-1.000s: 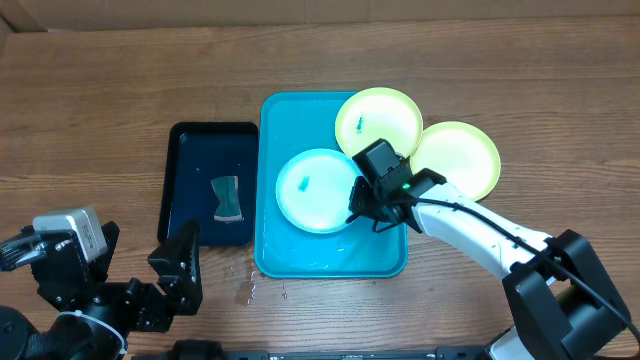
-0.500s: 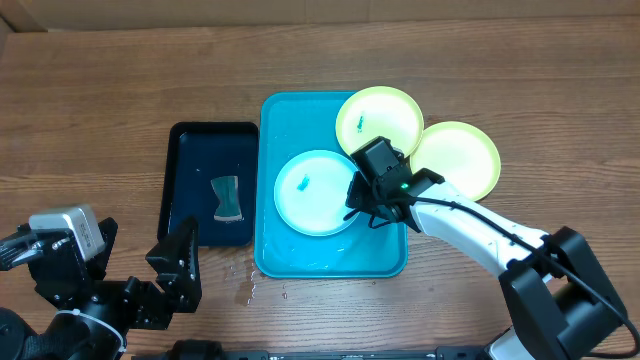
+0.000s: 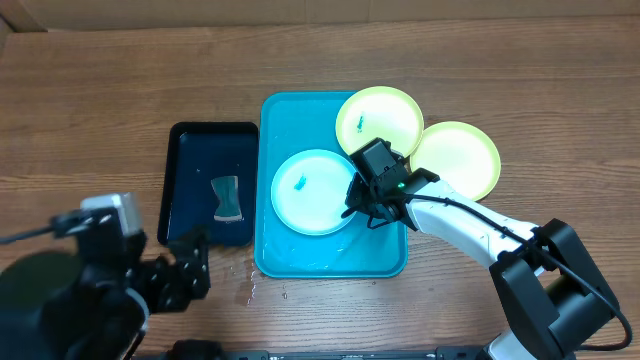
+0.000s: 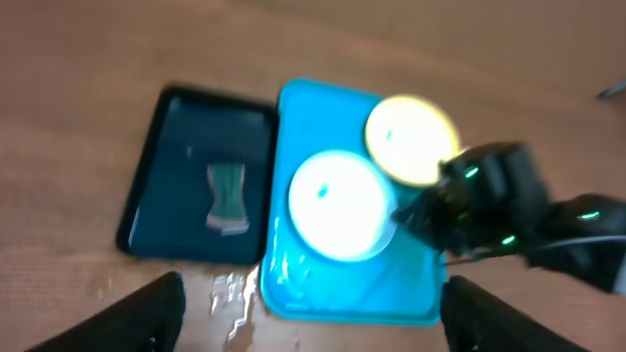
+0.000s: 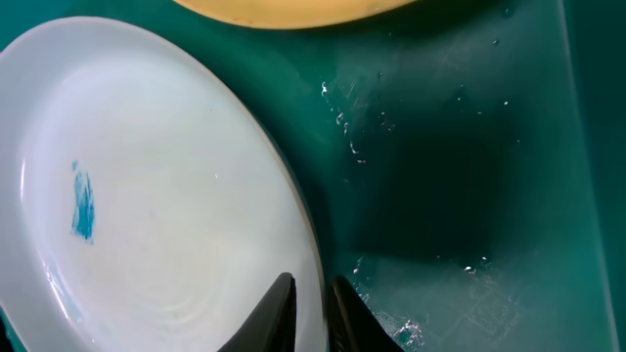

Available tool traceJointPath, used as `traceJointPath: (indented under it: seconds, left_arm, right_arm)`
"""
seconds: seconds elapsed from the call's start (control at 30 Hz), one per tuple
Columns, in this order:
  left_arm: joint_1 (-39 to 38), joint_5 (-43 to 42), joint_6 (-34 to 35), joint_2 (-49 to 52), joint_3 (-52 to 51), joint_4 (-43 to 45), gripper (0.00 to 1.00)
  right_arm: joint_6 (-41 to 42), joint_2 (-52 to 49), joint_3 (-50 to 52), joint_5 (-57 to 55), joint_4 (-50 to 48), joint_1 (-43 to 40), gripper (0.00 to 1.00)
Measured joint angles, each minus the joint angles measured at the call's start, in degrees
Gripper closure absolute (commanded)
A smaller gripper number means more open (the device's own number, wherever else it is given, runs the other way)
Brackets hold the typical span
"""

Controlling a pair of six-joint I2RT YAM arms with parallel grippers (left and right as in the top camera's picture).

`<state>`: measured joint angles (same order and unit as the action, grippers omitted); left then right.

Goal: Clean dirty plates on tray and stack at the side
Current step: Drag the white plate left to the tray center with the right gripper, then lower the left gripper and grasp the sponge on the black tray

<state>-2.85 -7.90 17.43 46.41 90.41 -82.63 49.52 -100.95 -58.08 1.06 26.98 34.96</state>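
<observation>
A light blue plate [image 3: 312, 190] with a small blue smear lies on the blue tray [image 3: 330, 255]. My right gripper [image 3: 353, 206] is shut on its right rim; in the right wrist view the rim of this plate [image 5: 147, 176] passes between the two fingers of the right gripper [image 5: 315, 313]. A yellow-green plate [image 3: 378, 120] with a smear rests on the tray's far right corner. Another yellow-green plate [image 3: 455, 158] lies on the table to the right. My left gripper [image 3: 183, 272] hovers open and empty at the front left, its view blurred, the left gripper [image 4: 318, 323] in front of the tray [image 4: 333, 293].
A smaller black tray [image 3: 210, 150] with a grey-green sponge [image 3: 228, 197] in it sits left of the blue tray. Water drops [image 3: 245, 285] lie on the wood in front of both trays. Wet spots mark the tray floor [image 5: 460, 166].
The right gripper closed a little more on the plate's rim, and the plate slid slightly left. The left arm swung to the right and its view is now blurred.
</observation>
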Motion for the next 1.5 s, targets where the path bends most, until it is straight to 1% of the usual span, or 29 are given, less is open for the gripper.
traceJointPath:
  seconds: [0.03,0.17,0.27,0.5,0.57,0.6,0.7,0.73,0.77,0.8,0.9,0.93,1.0,1.03,1.13,1.2,1.3,1.33,1.5]
  left_arm:
    - [0.00,0.09,0.00,0.15,-2.78,0.46,0.23]
    - [0.00,0.94,-0.02,2.14,-10.93,2.89,0.32]
    - [0.00,2.73,-0.02,6.38,-13.11,2.97,0.32]
    - [0.00,4.35,0.00,15.02,-13.53,5.42,0.32]
    - [0.00,4.55,0.00,17.84,-13.55,6.19,0.34]
    - [0.00,4.70,0.00,19.67,-13.57,6.49,0.34]
    - [0.00,4.76,-0.02,24.83,-13.57,7.82,0.43]
    - [0.00,4.79,-0.02,26.40,-13.57,8.20,0.44]
    - [0.00,4.79,0.00,30.21,-13.57,8.79,0.45]
    - [0.00,4.79,0.17,31.34,-13.62,8.96,0.45]
    - [0.00,4.96,0.61,37.22,-13.64,11.78,0.51]
    - [0.00,5.01,0.70,39.19,-13.68,13.20,0.59]
    - [0.00,5.11,1.27,43.65,-13.99,15.50,0.67]
    - [0.00,5.16,1.31,45.22,-14.10,16.31,0.68]
    - [0.00,5.20,1.75,49.92,-14.12,18.91,0.68]
    - [0.00,5.64,1.75,53.09,-14.23,20.17,0.67]
    - [0.00,6.34,1.75,55.04,-14.23,21.51,0.65]
    - [0.00,6.54,1.75,55.65,-14.23,21.99,0.60]
    - [0.00,7.34,1.88,59.63,-14.23,22.51,0.62]
  right_arm:
    - [0.20,0.00,0.00,-0.02,-0.04,0.00,0.77]
    - [-0.02,0.00,0.00,0.13,0.00,0.00,0.77]
    - [-0.02,0.00,0.00,0.52,0.09,0.00,0.77]
    - [1.05,-0.96,0.00,1.49,0.66,0.00,0.78]
    - [1.27,-0.98,0.00,1.53,0.70,0.00,0.91]
    - [1.33,-1.01,0.00,1.53,0.72,0.00,0.93]
    - [1.49,-1.25,0.00,1.57,0.59,0.00,0.93]
    - [1.49,-1.29,0.00,1.55,0.63,0.00,0.92]
    - [1.51,-1.44,0.00,1.62,0.57,0.00,0.92]
    - [1.51,-1.51,0.00,1.68,0.50,0.00,0.92]
    - [1.49,-1.57,0.00,1.68,0.31,0.00,0.91]
    - [1.49,-1.57,0.00,1.68,0.17,0.00,0.91]
    - [1.51,-1.60,0.00,1.68,0.00,0.00,0.87]
    - [1.42,-1.60,0.00,1.70,0.07,0.02,0.85]
    - [1.53,-1.62,0.00,1.66,0.07,0.00,0.77]
    - [1.49,-1.62,0.00,1.70,0.04,0.00,0.77]
    - [1.49,-1.62,0.00,1.75,-0.20,0.00,0.78]
    - [1.51,-1.62,0.00,1.73,-0.37,0.00,0.78]
    - [1.49,-1.62,0.00,1.73,-0.46,0.00,0.78]
